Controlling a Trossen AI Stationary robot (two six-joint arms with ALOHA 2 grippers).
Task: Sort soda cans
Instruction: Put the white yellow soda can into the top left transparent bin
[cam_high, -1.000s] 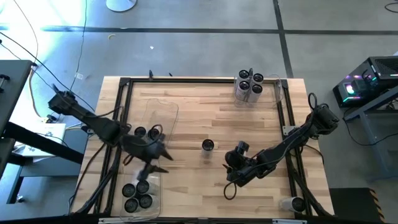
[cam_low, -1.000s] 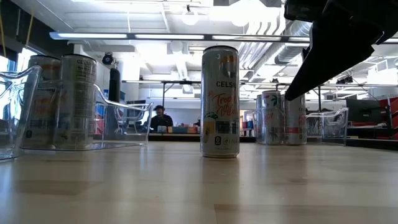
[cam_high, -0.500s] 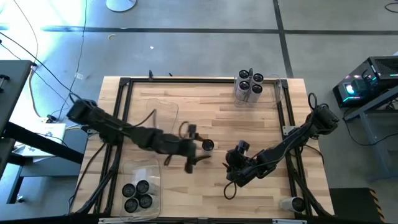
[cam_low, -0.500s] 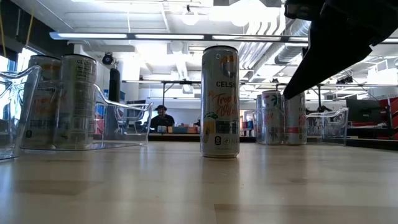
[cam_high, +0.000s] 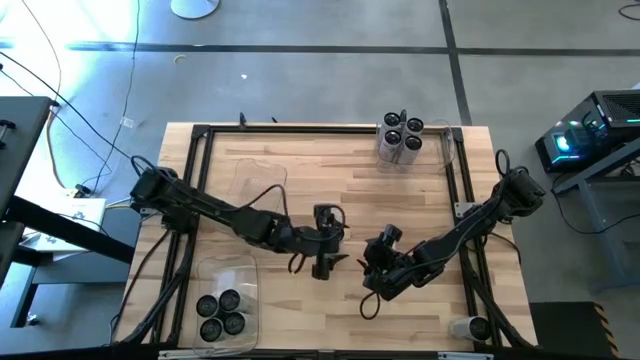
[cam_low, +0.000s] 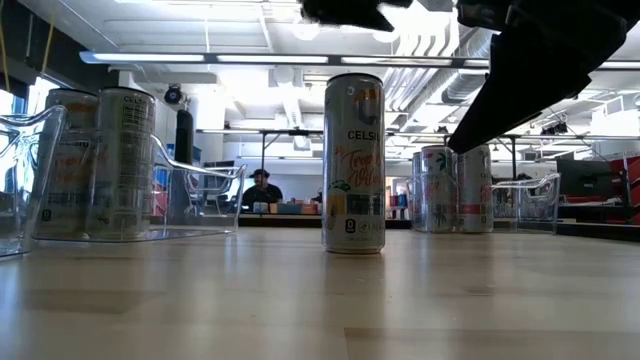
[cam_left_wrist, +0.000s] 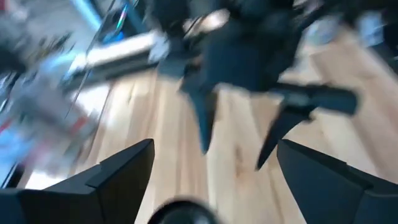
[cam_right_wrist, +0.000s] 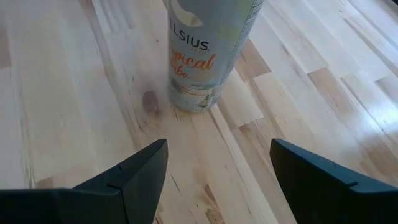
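One silvery-white soda can (cam_low: 353, 163) stands upright on its base in the middle of the table. In the high view my left gripper (cam_high: 335, 242) covers it. That gripper is open and hovers over the can, whose dark top (cam_left_wrist: 180, 213) shows low between the fingers, untouched. My right gripper (cam_high: 367, 268) stands open a little to the can's right and nearer the front, pointing at the can (cam_right_wrist: 205, 56) from a short way off. Several cans stand in a clear bin (cam_high: 222, 312) at the near left, and several more in a clear bin (cam_high: 402, 140) at the far right.
A clear bin (cam_high: 260, 185) with two cans lies at the far left of the table. One can (cam_high: 466, 327) stands upright at the near right corner, inside the black frame. Bare wood lies between the middle can and the front edge.
My left gripper has swung from above the near-left bin toward the table's right, sinking a little and turning, and now hangs over the middle can; it has come into the low view at the top. The can has not moved.
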